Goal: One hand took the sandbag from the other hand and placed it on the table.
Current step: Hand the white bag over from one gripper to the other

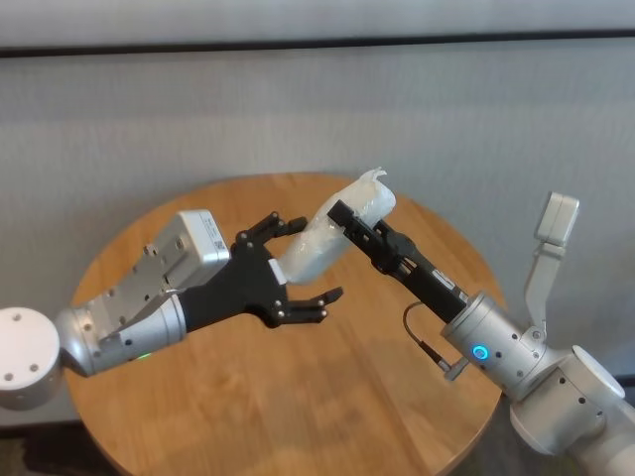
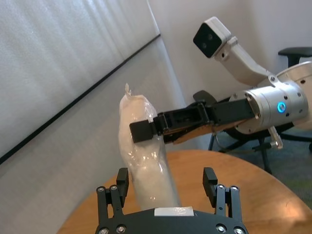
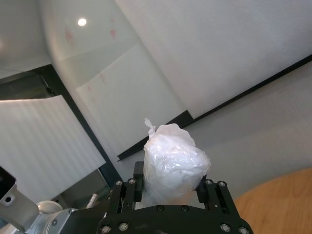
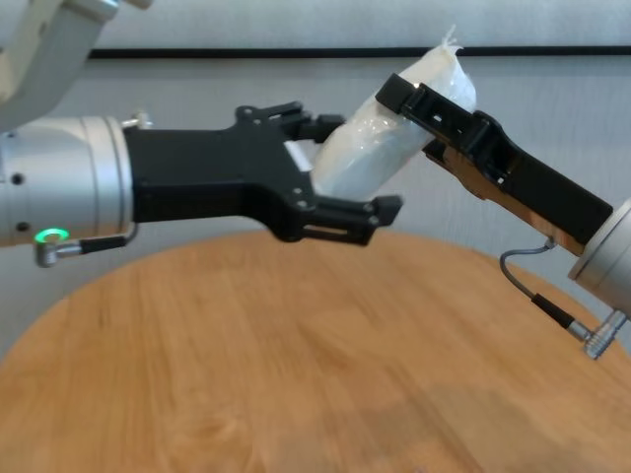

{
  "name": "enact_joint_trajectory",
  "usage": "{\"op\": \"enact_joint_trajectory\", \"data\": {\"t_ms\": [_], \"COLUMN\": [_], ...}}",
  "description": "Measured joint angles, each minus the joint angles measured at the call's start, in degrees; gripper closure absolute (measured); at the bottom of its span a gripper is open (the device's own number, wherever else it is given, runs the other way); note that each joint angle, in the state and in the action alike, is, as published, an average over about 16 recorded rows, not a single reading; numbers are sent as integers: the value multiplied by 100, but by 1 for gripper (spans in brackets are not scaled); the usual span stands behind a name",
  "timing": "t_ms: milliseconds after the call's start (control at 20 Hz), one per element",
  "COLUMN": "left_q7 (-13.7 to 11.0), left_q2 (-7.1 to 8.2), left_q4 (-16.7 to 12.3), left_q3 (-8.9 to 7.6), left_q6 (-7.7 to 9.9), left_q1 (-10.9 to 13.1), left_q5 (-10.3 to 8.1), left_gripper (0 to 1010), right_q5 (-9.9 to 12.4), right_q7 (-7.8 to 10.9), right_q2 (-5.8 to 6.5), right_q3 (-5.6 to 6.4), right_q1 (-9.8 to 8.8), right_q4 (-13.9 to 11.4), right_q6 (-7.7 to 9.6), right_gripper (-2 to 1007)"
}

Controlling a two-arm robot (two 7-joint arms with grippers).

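Note:
The sandbag (image 1: 332, 233), a white lumpy pouch in clear plastic with a twisted tip, hangs tilted in the air above the round wooden table (image 1: 298, 397). My right gripper (image 1: 357, 213), the blue-lit one, is shut on the sandbag's upper part; the right wrist view shows both fingers pressed against the sandbag (image 3: 175, 163). My left gripper (image 1: 316, 260), green-lit, is open, its fingers straddling the sandbag's lower end. In the left wrist view the sandbag (image 2: 144, 161) lies close to one finger, with a wide gap to the other finger. From the chest, the sandbag (image 4: 385, 138) spans both grippers.
A grey wall with a dark stripe runs behind the table. The table's bare top (image 4: 296, 374) lies well below both grippers. An office chair (image 2: 297, 51) stands beyond the right arm. The right wrist camera (image 1: 558, 218) sticks up beside the table's right edge.

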Motion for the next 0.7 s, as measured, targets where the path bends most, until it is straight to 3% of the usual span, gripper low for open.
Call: {"op": "enact_joint_trajectory", "data": {"t_ms": [400,700], "left_q7": [-25,-124], "left_q2": [227,413], "left_q4": [-111,-191], "left_q3": [-6,-100], "left_q6": [120,98], "left_q1": [26,87], "left_q5": [61,-29], "left_gripper": [9,9], "right_q5": [0,0], "right_q7": [0,0], "right_q2": [0,0], "right_q3": [0,0], "right_q1": [0,0], "right_q4": [0,0], "right_q6": [0,0], "right_gripper": [407,407]}}
